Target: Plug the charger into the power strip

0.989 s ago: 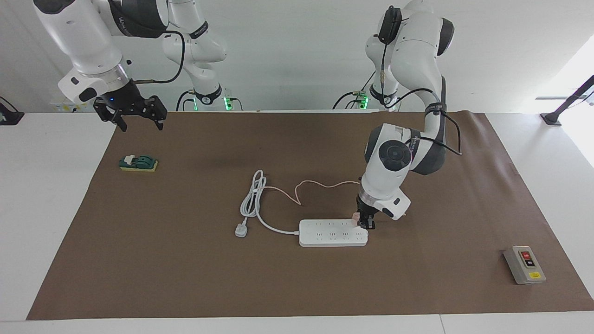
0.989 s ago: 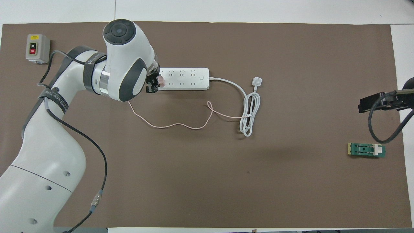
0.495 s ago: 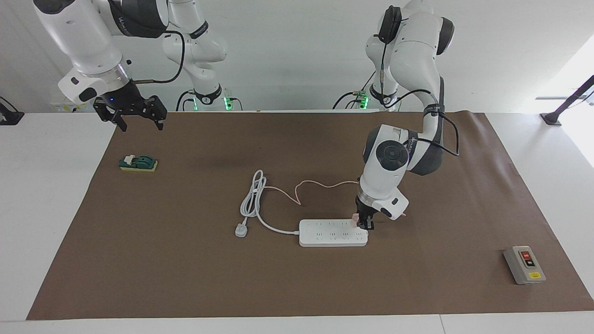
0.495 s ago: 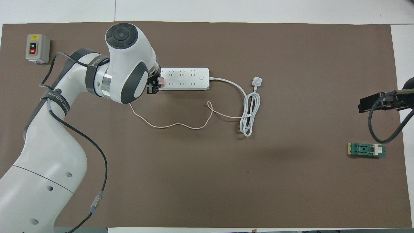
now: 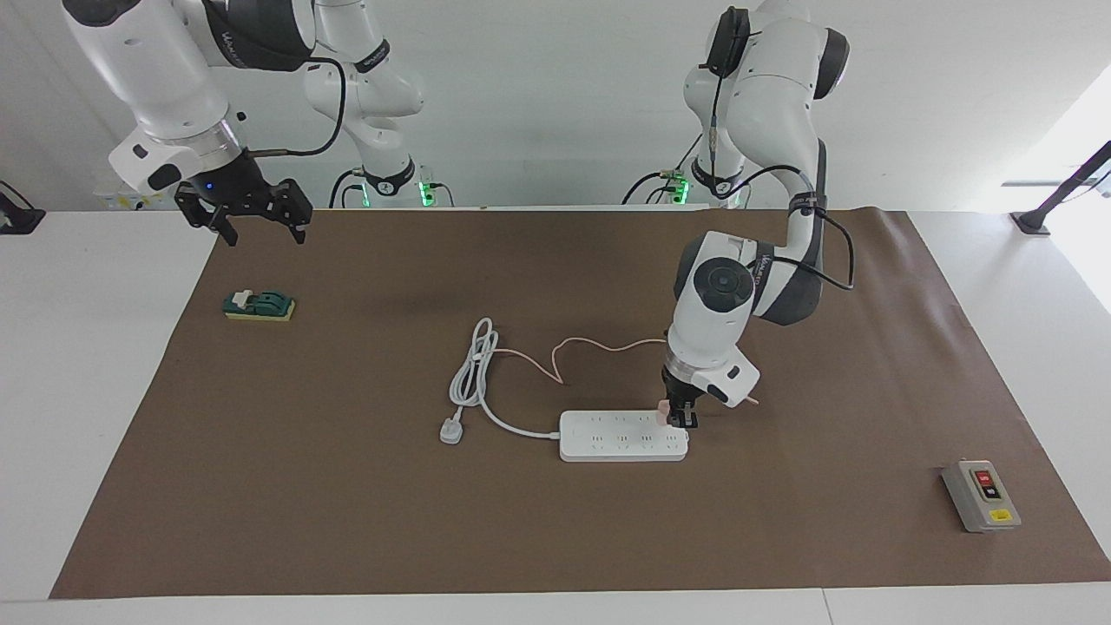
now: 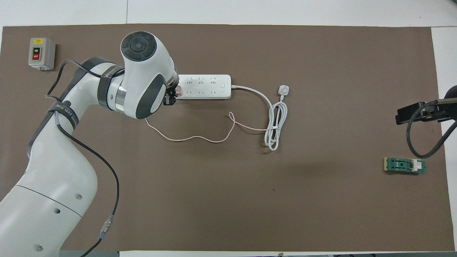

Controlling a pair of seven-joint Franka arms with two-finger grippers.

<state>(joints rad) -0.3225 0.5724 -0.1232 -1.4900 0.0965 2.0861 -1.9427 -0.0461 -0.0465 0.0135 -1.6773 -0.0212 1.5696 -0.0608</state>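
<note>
The left gripper [image 5: 680, 415] is clamped on the pale-pink charger [image 5: 665, 407] at the end of the power strip [image 5: 623, 436] toward the left arm's end of the table, on the row of sockets nearer the robots. The charger touches the strip's top face; its prongs are hidden, so whether they are seated in a socket cannot be made out. From overhead, the left arm's wrist housing covers most of the gripper and that end of the strip, leaving only a sliver of pink charger [image 6: 177, 90] and the dark fingertips [image 6: 169, 101] in sight.

The charger's thin pink cable [image 5: 590, 349] trails across the brown mat [image 5: 555, 538] on the robots' side of the strip, running to the coiled white cord [image 5: 473, 373], where its end is lost among the loops. That cord leads from the strip to a white plug [image 5: 450, 430] lying flat.

The right gripper [image 5: 260, 227] waits high over the mat's edge at the right arm's end, fingers spread wide and holding nothing; overhead, only part of it shows at the frame's edge. A green block [image 5: 259, 305] lies on the mat near it. A grey switch box [image 5: 981, 496] sits near the mat's corner at the left arm's end.
</note>
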